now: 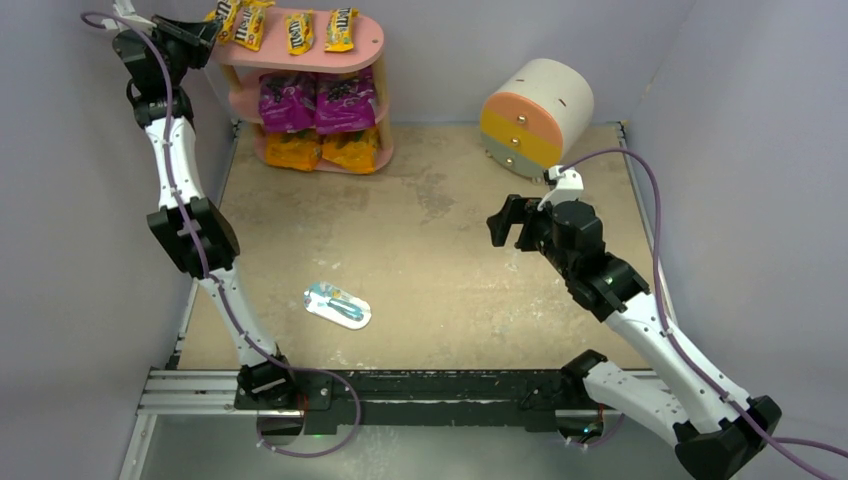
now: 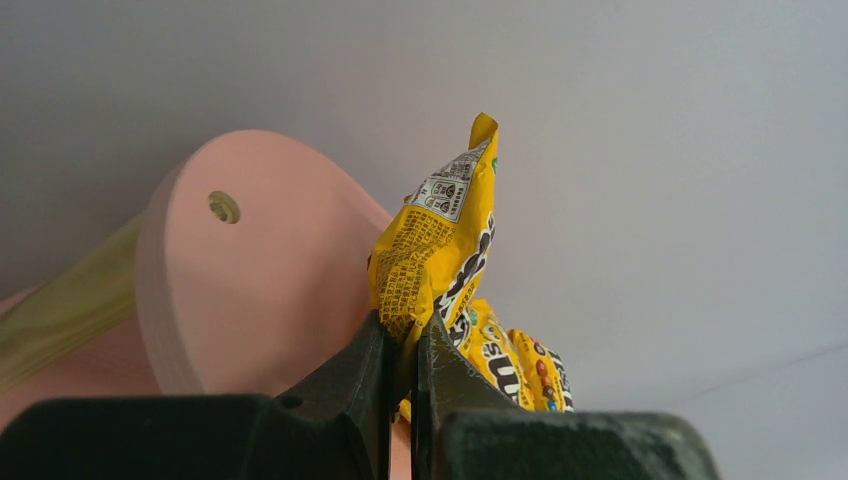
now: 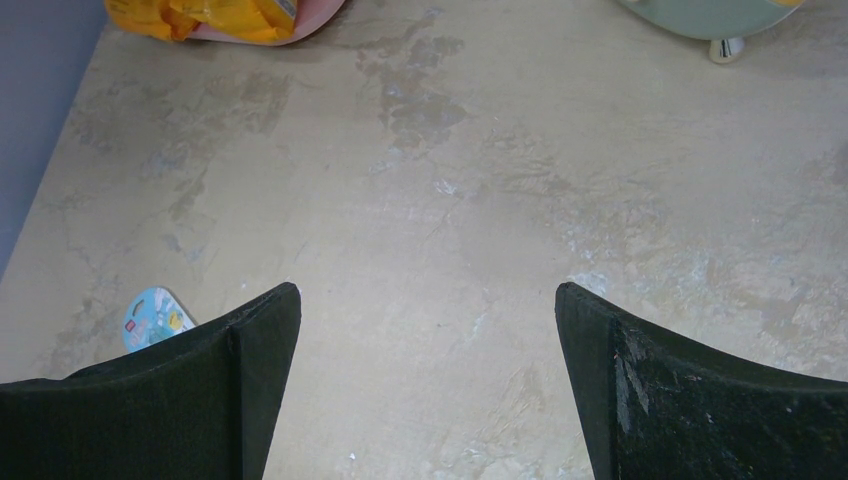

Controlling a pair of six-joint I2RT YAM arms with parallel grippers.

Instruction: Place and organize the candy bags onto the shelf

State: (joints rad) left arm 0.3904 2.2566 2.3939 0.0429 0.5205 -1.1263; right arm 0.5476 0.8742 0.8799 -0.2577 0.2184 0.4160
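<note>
The pink shelf (image 1: pixel 370 45) stands at the back left. Its top board (image 2: pixel 250 280) carries small yellow M&M's packs (image 1: pixel 298 30). Two purple bags (image 1: pixel 315 100) sit on the middle tier and two orange-yellow bags (image 1: pixel 320 150) on the bottom tier. My left gripper (image 1: pixel 205 35) is at the top board's left end, shut on the leftmost M&M's pack (image 2: pixel 440 250), which stands up from the jaws (image 2: pixel 403 335). Three more packs (image 2: pixel 520 365) lie behind it. My right gripper (image 1: pixel 505 225) is open and empty above the bare table (image 3: pixel 428 300).
A flat light-blue and white packet (image 1: pixel 338 305) lies on the table at front centre; its corner shows in the right wrist view (image 3: pixel 150 318). A round cream drum cabinet (image 1: pixel 535 115) with orange-yellow drawers stands at the back right. Grey walls enclose the table.
</note>
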